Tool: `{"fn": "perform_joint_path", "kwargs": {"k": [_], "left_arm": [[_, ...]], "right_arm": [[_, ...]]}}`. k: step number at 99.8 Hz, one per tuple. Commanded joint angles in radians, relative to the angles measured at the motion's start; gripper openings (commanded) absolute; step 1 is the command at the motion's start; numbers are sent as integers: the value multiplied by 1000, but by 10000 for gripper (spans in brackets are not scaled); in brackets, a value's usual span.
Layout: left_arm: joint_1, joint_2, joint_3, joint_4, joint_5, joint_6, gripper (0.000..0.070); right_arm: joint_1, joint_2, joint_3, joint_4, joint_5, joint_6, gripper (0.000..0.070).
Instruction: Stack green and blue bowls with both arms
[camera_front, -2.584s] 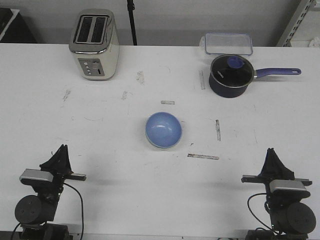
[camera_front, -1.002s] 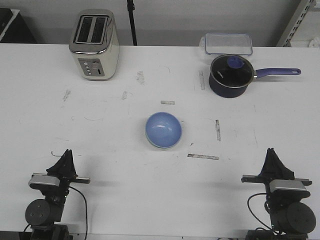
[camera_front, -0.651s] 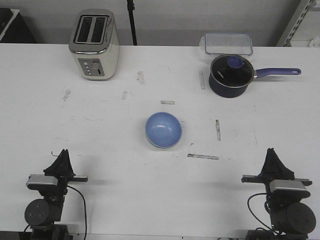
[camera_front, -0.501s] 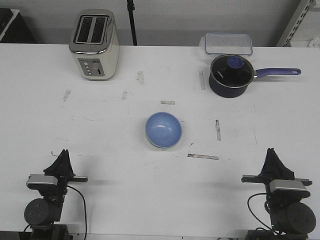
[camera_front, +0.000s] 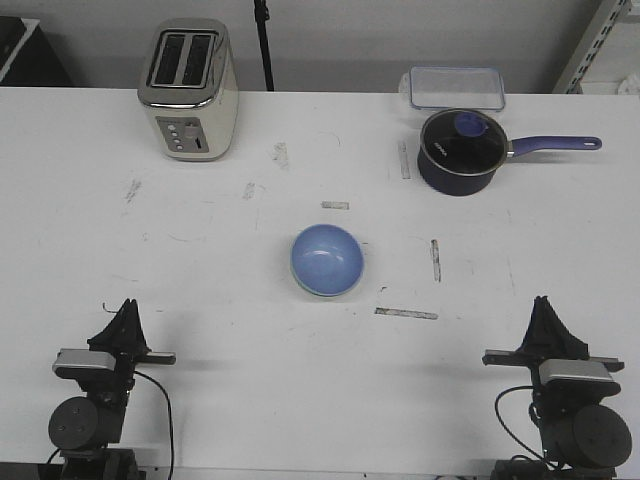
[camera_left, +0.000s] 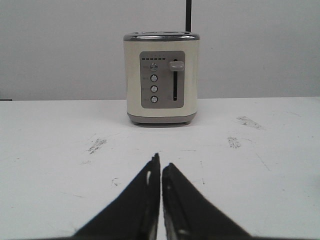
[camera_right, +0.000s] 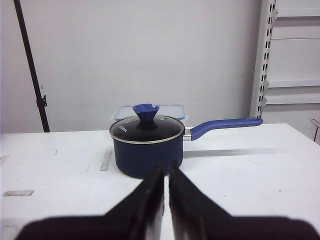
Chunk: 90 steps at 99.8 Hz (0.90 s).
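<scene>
**Looking for the second bowl: blue in the middle, green almost out of sight**

Looking over the worktop (camera_front: 200, 260) from the front, we find the blue bowl (camera_front: 327, 259) near the middle, upright and open to the top. Under its near rim a thin pale green edge shows, so we judge that the green bowl (camera_front: 322, 291) sits below it and the stack is perhaps already made; the edge is too thin to be sure.

The bowl lies forward of both arms and between them. It is forward and to the right of our left hand (camera_front: 124, 318), and forward and to the left of our right hand (camera_front: 543, 315). The left hand looks a little nearer, but the difference is small. A round bowl has no long axis, so any side of the rim would serve for a grasp.

Both hands are held above the table at the near edge, well apart from the bowl. In the left wrist view the left hand (camera_left: 160, 165) has its fingers together, with only a thin slit between them, and holds nothing. The right hand (camera_right: 165, 172) is the same, closed and empty.

Neither wrist view shows the bowl. The left one faces the toaster (camera_left: 161, 77), the right one faces the saucepan (camera_right: 147, 146). The clear box (camera_front: 453, 87) behind the saucepan is partly hidden.
</scene>
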Motion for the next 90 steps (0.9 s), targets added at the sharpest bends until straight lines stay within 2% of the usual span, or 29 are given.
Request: {"fn": "perform_joint_path", "kwargs": {"k": [1,90], "left_arm": [[2,-2,-22,15,0,8,1],[2,-2,-22,15,0,8,2]], "right_arm": [[0,-2,2,11,0,3,9],[1,-35,-35,12,-1,8,10]]}}
